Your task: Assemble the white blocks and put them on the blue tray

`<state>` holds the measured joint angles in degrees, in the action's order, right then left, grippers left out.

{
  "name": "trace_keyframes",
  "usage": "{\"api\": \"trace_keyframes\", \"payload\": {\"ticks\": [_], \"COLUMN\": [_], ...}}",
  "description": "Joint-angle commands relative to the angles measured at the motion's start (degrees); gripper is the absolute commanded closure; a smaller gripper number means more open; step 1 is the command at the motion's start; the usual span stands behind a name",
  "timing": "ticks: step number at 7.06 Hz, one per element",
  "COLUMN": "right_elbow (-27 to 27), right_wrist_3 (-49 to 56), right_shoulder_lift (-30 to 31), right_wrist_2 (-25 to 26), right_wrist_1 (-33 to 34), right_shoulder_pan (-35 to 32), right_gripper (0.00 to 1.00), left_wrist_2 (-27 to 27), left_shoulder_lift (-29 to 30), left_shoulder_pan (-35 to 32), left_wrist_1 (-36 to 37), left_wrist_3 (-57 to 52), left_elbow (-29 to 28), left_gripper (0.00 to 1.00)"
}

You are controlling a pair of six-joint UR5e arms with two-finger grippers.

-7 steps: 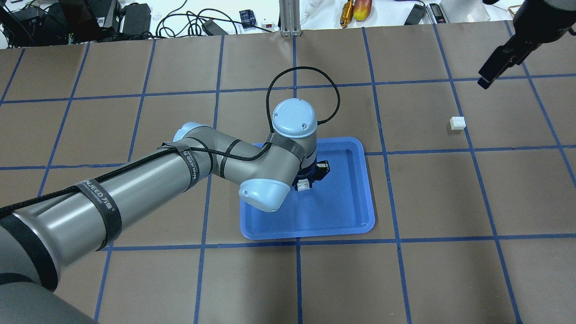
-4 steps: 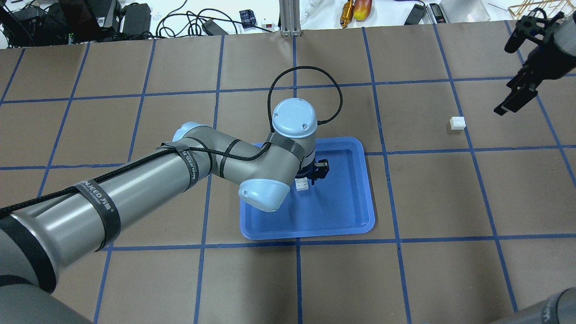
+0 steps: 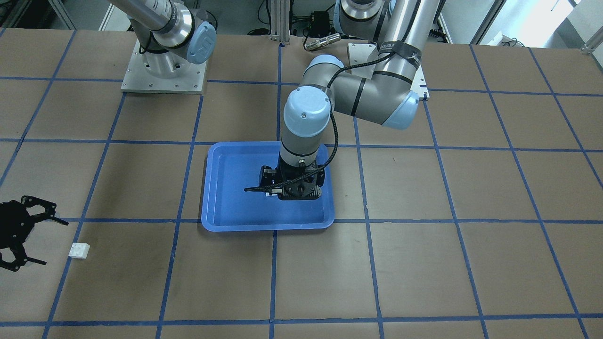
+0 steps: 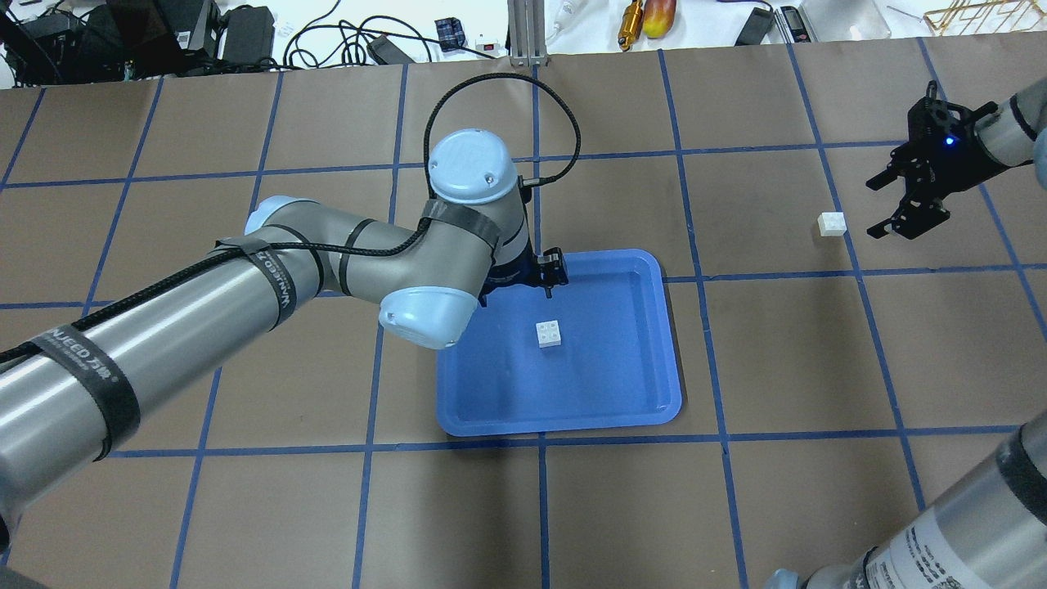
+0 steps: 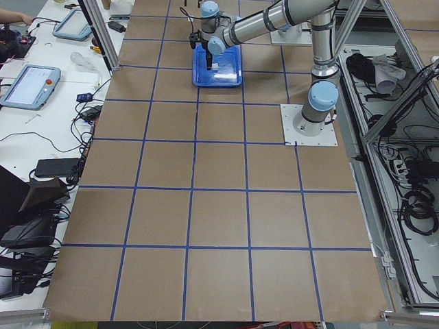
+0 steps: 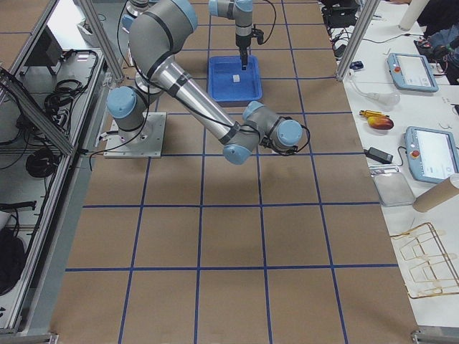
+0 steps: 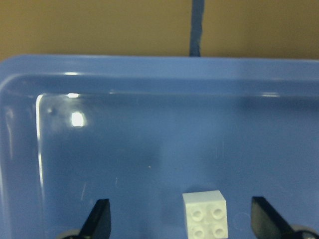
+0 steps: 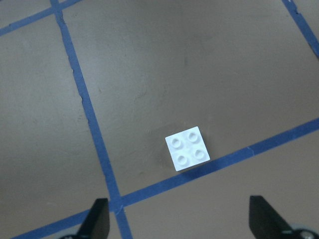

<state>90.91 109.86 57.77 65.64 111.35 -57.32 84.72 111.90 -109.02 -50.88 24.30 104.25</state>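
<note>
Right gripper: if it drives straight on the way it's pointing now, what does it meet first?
Probably the small white studded plastic brick lying on the brown table. The right gripper is open, with the brick roughly centred ahead. Depth unclear.

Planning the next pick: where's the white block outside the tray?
Overhead view, right side: the white block lies on the table, just beside the open right claw.

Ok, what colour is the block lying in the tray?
The block is white; the overhead exterior view shows it best.

Brown table (image 4: 777, 507), gridded with blue tape (image 4: 542, 507). Carries a blue tray (image 4: 613, 384) near the middle and, well apart toward the robot's right, one white block (image 4: 832, 223) just beside a tape line.
</note>
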Motion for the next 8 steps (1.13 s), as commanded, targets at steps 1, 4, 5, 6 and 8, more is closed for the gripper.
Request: {"api": "trace_keyframes", "payload": {"ticks": [1,4,5,6,8], "right_elbow": [-1.61,-1.00,-1.00,-1.00,-1.00], "right_wrist_3": [4.56,3.96,3.78,3.87,3.78], "right_shoulder_lift": [-3.27,-4.95,-4.95,-4.95,-4.69], "right_wrist_2": [-3.49,-5.53,-5.26,-5.26,-5.09], "right_wrist_1": [0.10,-0.43,-0.43,-0.26,-0.34], "right_shoulder_pan": [0.01,-0.07,-0.08,-0.08,-0.08], "right_gripper": [0.00,0.04,0.21,0.53,1.00], "left_wrist_2": [-3.33,-3.33,-3.42,-3.42,-3.42], "left_shoulder_lift": [-0.72,0.41,0.77,0.77,0.77], "left_shoulder_pan": [2.49,2.58,2.58,2.58,2.58], "left_wrist_1": [-0.28,2.87,3.50,3.59,3.86], "left_wrist_3": [-2.84,-5.05,-2.97,-1.90,-1.98], "left_elbow": [1.99,4.98,5.34,5.78,5.87], "left_gripper": [0.26,1.00,1.00,1.00,1.00]}}
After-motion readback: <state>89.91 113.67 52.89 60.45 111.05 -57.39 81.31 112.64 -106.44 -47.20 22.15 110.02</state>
